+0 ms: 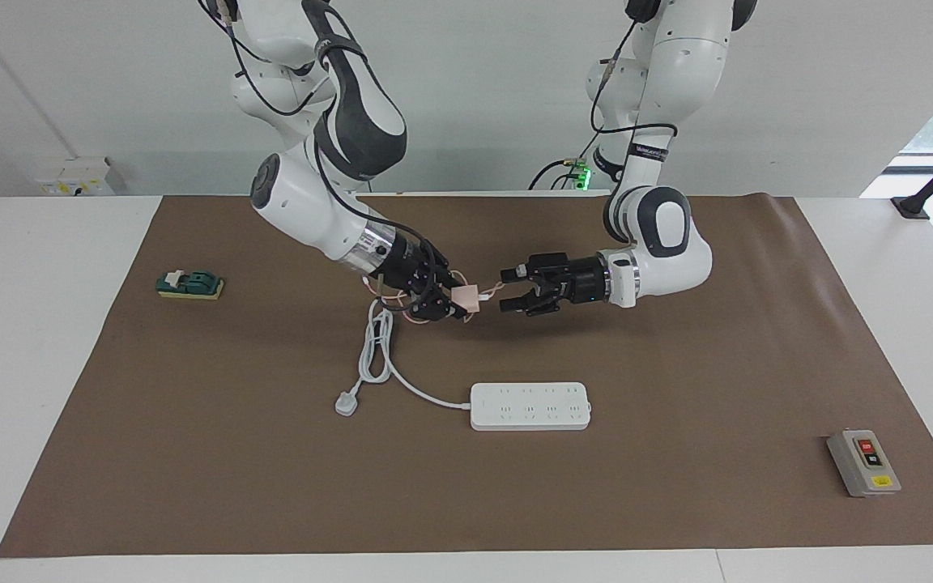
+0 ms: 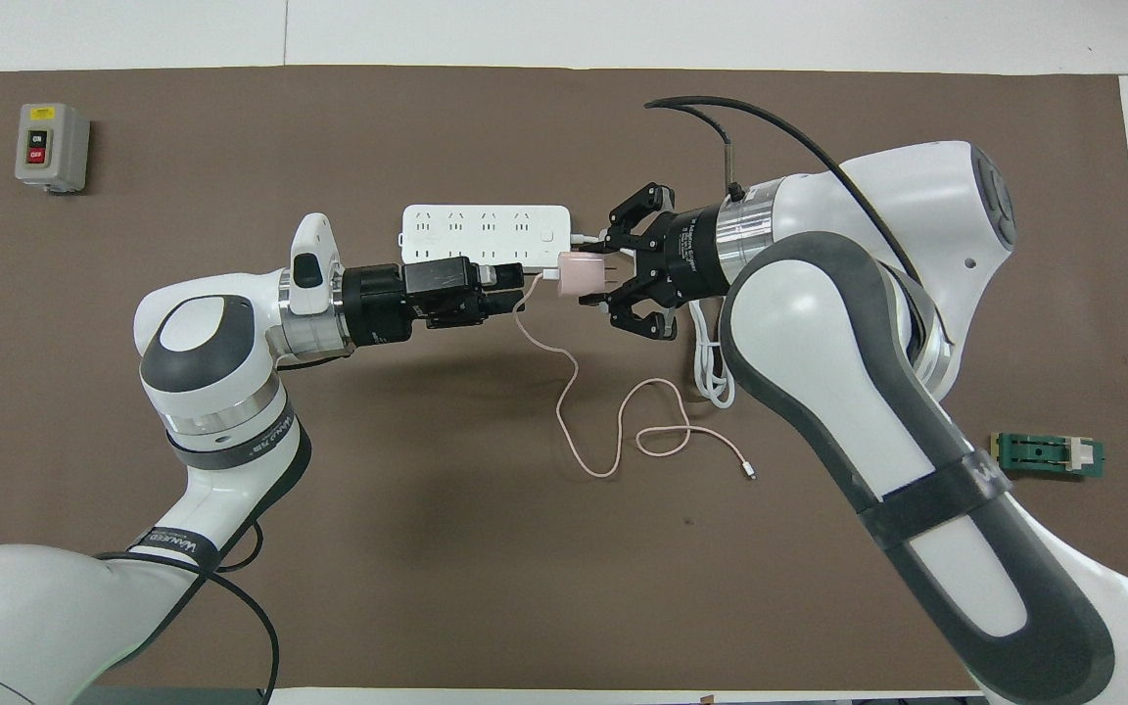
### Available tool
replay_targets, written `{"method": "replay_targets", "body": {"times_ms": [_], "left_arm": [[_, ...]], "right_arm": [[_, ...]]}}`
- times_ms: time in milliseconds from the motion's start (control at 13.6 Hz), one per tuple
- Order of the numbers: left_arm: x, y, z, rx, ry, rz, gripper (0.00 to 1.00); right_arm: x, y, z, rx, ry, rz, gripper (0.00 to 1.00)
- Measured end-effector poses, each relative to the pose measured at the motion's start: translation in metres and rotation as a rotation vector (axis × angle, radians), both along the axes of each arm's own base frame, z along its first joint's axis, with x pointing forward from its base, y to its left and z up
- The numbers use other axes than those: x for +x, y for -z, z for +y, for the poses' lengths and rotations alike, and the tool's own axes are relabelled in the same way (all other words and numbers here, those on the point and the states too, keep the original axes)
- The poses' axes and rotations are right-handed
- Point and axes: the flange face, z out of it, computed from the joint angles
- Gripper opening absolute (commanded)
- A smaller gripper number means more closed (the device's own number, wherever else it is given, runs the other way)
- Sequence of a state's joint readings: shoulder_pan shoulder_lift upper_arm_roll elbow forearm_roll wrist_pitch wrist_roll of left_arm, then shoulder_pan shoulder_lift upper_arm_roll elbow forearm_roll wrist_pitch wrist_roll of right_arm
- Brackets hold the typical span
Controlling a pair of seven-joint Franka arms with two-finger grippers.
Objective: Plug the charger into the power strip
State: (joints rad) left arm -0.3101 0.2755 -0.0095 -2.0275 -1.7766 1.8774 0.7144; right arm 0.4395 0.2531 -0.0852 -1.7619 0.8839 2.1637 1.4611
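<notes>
The right gripper (image 1: 452, 301) is clenched on the charger (image 1: 467, 299) and holds it up over the brown mat (image 1: 677, 502), above the bare strip of mat between the robots and the power strip (image 1: 531, 406). The cube sticks out of the fingertips toward the left arm's end of the table. Its pink cable (image 2: 574, 392) leaves the face that points that way, droops, and trails in loops on the mat nearer to the robots.

The left gripper (image 1: 509, 290) is released, its jaws spread. It faces the cube head-on, just beside it but apart from it. The two grippers lie along one line that runs from one arm's end of the table to the other, with the charger between them.

The power strip rests flat on the mat, sockets up. Its long axis runs parallel to that same line, and its thick cord (image 1: 422, 393) leaves the end toward the right arm. Seen from above, the charger (image 2: 579, 274) sits just off that cord end of the power strip (image 2: 466, 220).

Which way the pins face I cannot tell. Since the cable exits toward the left gripper, they probably point into the right gripper's palm. If so, the coming move turns on that short gap: the left gripper closes on the cube, so that the pins can then be turned down toward a socket.
</notes>
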Motion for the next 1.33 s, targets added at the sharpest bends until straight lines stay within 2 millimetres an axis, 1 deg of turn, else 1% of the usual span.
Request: {"method": "replay_targets", "body": {"times_ms": [515,736,810,1105,1325], "left_arm": [[0.0,0.001,-0.001,0.011,-0.006,-0.007,1.0],[-0.002,0.003,-0.008,0.028,-0.006,-0.017,1.0],[-0.003,0.003,-0.01,0.033,-0.007,-0.018,1.0],[-0.005,0.005,-0.016,0.054,-0.012,-0.027,1.0],[-0.006,0.006,-0.019,0.063,-0.012,-0.035,1.0]], "right_arm": [[-0.005,0.009,0.007,-0.009,-0.003,0.006,0.06],[-0.005,0.009,0.007,-0.009,-0.003,0.006,0.06],[-0.006,0.009,0.01,-0.009,-0.008,0.006,0.06],[-0.014,0.007,0.033,-0.013,-0.021,-0.026,0.06],[-0.016,0.008,0.037,-0.015,-0.022,-0.033,0.06]]}}
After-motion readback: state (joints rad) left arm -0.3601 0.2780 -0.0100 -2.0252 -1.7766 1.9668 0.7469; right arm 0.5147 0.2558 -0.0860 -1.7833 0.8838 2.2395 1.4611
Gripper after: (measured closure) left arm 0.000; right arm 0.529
